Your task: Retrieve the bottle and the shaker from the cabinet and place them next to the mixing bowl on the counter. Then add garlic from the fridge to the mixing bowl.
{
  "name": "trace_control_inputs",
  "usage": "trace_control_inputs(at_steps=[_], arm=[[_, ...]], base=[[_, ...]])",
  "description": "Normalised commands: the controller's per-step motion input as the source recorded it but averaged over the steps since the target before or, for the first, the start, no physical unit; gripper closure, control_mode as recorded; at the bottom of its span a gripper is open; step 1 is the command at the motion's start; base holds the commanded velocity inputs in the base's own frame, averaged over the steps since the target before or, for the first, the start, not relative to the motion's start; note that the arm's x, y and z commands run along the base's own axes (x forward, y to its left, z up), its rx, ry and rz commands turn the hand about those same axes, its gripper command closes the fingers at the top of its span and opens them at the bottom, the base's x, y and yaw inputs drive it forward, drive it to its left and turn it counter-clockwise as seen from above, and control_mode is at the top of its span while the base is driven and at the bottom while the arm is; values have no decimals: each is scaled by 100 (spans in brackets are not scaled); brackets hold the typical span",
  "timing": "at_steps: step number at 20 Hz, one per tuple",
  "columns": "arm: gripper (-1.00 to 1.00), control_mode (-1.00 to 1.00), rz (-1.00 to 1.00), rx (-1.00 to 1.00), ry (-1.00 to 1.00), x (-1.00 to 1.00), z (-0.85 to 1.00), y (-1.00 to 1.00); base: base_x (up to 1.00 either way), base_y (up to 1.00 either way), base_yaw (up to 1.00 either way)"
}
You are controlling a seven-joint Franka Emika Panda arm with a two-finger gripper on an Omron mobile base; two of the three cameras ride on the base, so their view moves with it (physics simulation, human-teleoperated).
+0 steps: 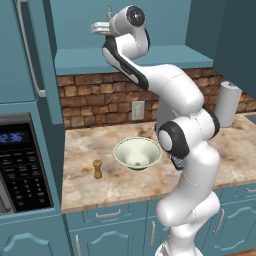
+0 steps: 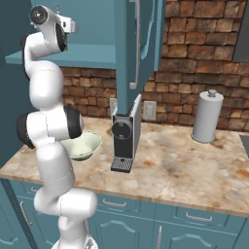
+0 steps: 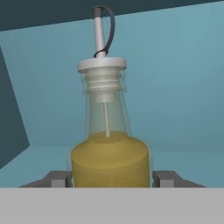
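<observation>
The shaker (image 1: 97, 169) already stands beside the bowl (image 1: 137, 152); the bottle (image 3: 109, 148) sits in the cabinet (image 1: 150, 59) between the gripper's (image 3: 113, 178) half-open jaws. Whether they grip is unclear. Next: close, lift out.

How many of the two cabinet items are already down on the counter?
1. The shaker stands on the counter left of the bowl. The bottle is inside the cabinet, between the tool's fingers.

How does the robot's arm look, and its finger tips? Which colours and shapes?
The arm is made of glossy white, rounded segments with dark bands and round dark caps at the joints. The gripper ends in two small, blocky dark grey fingertips. No cables or markings show.
</observation>
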Motion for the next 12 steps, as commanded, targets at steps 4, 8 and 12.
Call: trace_control_inputs(at_steps=[4, 8, 12], arm=[[100, -100, -7, 2, -2, -53, -7, -34], [100, -100, -8, 4, -2, -65, -7, -33], [100, -100, -11, 3, 0, -77, -1, -29]], base=[[0, 0, 0], [0, 0, 0], [0, 0, 0]])
